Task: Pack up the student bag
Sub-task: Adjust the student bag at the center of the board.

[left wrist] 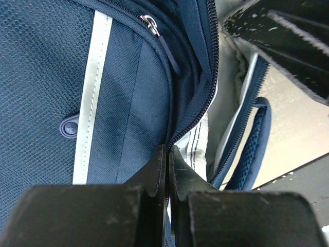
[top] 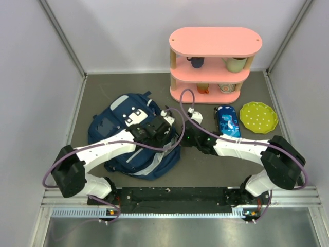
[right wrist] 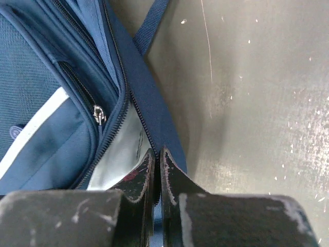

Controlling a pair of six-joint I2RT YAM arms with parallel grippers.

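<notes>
The student bag [top: 115, 131], navy blue with white patches and a white stripe, lies on the grey table at centre left. Its main zipper is partly open and shows light grey lining [right wrist: 121, 154]. My left gripper [top: 165, 127] is shut on the zipper edge of the bag's front panel [left wrist: 167, 149]. My right gripper [top: 184, 139] is shut on the opposite zipper edge of the bag [right wrist: 157, 154] at its right side. The two grippers hold the two sides of the opening, close together. The bag fills the left wrist view [left wrist: 128, 87].
A small blue pencil case [top: 227, 121] lies right of the bag. A green dotted plate [top: 258, 117] lies at the far right. A pink shelf [top: 215, 43] with cups and bowls stands at the back. Grey walls enclose the table.
</notes>
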